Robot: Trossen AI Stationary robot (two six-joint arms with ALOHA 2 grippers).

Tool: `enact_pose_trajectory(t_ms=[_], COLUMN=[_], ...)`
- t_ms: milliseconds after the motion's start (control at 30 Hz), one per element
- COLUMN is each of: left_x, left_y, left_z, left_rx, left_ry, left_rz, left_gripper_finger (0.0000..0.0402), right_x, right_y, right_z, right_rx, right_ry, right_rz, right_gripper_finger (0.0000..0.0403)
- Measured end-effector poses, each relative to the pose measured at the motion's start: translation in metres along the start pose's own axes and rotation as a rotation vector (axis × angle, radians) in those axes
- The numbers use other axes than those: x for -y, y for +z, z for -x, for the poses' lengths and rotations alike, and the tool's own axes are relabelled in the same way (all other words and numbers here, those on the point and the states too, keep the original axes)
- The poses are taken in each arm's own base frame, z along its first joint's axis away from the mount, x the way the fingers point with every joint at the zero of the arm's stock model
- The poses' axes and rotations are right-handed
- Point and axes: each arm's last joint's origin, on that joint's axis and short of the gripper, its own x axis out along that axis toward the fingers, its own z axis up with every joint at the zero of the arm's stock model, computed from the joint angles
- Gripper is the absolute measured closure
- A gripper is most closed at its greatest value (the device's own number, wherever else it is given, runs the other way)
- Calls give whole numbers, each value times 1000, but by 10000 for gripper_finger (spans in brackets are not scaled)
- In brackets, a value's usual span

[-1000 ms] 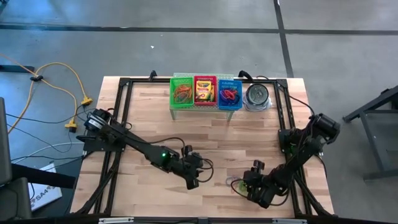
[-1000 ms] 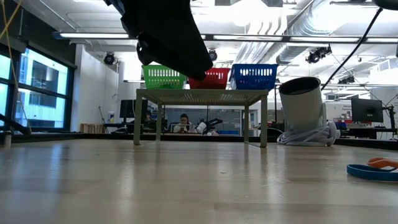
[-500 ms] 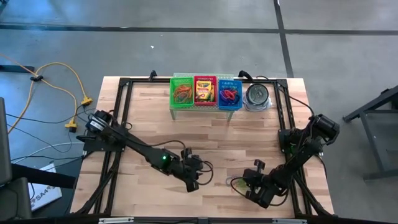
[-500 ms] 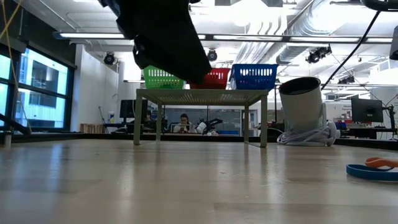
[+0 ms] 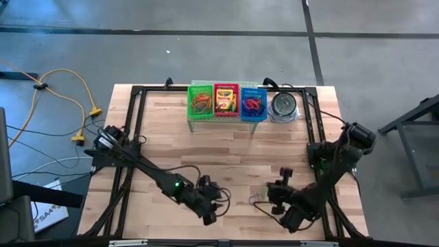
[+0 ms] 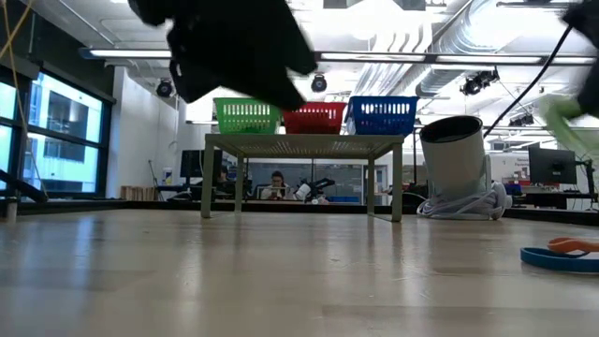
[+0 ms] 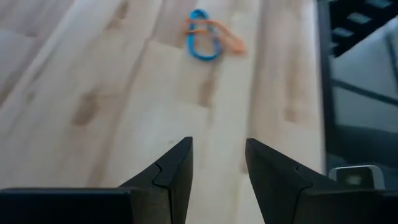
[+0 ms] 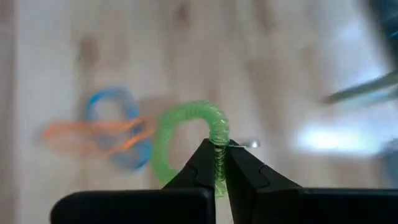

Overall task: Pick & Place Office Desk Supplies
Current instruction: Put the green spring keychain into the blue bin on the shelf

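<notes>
green rubber band (image 8: 186, 134) is hanging pinched between the right gripper (image 8: 219, 163) fingers near the table's front right, above the blue (image 8: 115, 127) and orange (image 8: 93, 132) bands. only its edge is being held, so it could be slipping free. left gripper (image 7: 217, 163) is waiting beside, fingers apart.

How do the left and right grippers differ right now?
The left gripper is open with nothing between its fingers; the right gripper is shut on the green rubber band. Left looks across bare wood toward the blue and orange bands; right hangs just above them. Both are near the table's front.
</notes>
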Motion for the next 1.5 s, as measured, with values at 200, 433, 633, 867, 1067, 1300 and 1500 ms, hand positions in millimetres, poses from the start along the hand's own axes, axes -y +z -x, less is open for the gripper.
enact_pose_trajectory(t_ms=[200,433,633,867,1067,1300,1500], left_x=[21,28,22,20,21,25,27], left_y=[-6,-8,-2,1,1,-3,-5], left_z=[7,10,8,7,7,9,10], left_rx=[59,88,136,150,143,136,135], left_ry=[-99,-118,-63,-71,-79,-92,-94], left_rz=[8,7,23,94,130,128,124], left_gripper_finger=[258,258,258,258,258,258,258], right_x=[57,137,200,258,289,304,306], right_y=[38,82,98,133,143,137,136], right_z=[23,29,12,-20,-41,-63,-82], right_rx=[98,81,-34,20,72,-16,-70], right_ry=[-329,-448,-510,-376,-325,-309,-317], right_rz=[-22,-136,-216,-303,-417,-491,-483], right_gripper_finger=[397,397,397,397,391,382,343])
